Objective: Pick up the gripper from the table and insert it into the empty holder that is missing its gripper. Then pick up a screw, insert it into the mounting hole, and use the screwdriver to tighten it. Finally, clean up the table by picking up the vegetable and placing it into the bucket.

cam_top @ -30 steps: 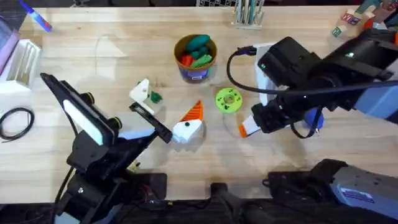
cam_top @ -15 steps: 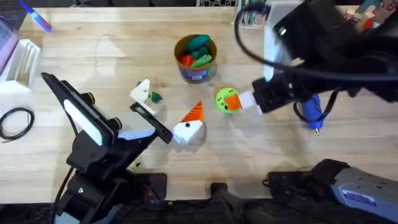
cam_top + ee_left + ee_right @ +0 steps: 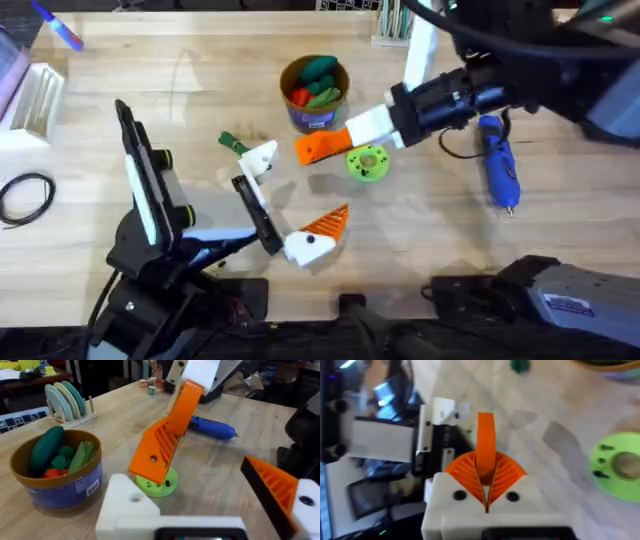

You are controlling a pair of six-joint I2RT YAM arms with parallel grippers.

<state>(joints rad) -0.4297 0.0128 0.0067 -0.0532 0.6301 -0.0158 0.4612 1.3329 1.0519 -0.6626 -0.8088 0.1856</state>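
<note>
Two hands are in my view. My right hand (image 3: 345, 142) is closed on the orange fingertip (image 3: 320, 147) and holds it in the air, its free end pointing toward my left hand (image 3: 292, 206), I think so that it can slide into the holder. The left hand stands open; one side carries its orange pad (image 3: 330, 222) and the other is a bare white holder (image 3: 258, 156), turned toward the coming part. The fingertip is near this holder but not touching it. Below it the green disc (image 3: 367, 162) lies on the bench (image 3: 180, 100), beside the bucket (image 3: 315, 92). The blue screwdriver (image 3: 497, 172) lies beside my right arm.
</note>
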